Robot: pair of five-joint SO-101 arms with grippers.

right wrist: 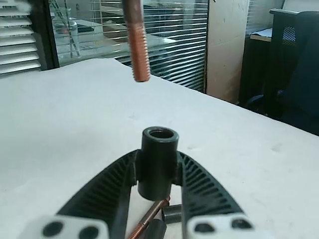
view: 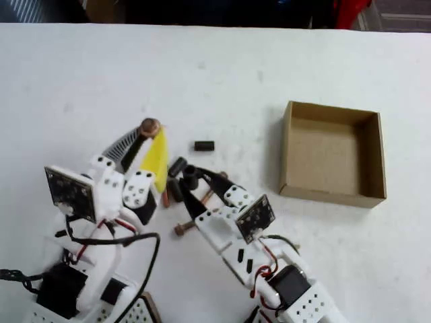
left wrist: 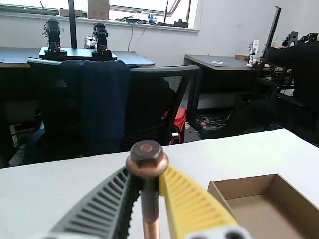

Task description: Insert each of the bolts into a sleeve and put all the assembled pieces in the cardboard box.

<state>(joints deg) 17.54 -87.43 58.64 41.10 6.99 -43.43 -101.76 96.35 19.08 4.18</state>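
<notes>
My left gripper (view: 149, 132) is shut on a copper bolt (left wrist: 147, 164), pinched just under its hex head between one grey and one yellow finger. In the right wrist view the bolt's threaded tip (right wrist: 137, 47) hangs a little above a black sleeve (right wrist: 158, 159) and slightly to one side of its bore. My right gripper (view: 190, 177) is shut on that sleeve, holding it upright with the hole facing up. The open cardboard box (view: 333, 152) sits to the right of both arms, with nothing inside it that I can see.
On the table near the grippers lie two more black sleeves (view: 204, 145) (view: 177, 166) and loose copper bolts (view: 184, 227) (view: 166, 197). Another bolt (right wrist: 148, 220) and sleeve (right wrist: 172, 214) lie under the right fingers. The table's far edge is bare white.
</notes>
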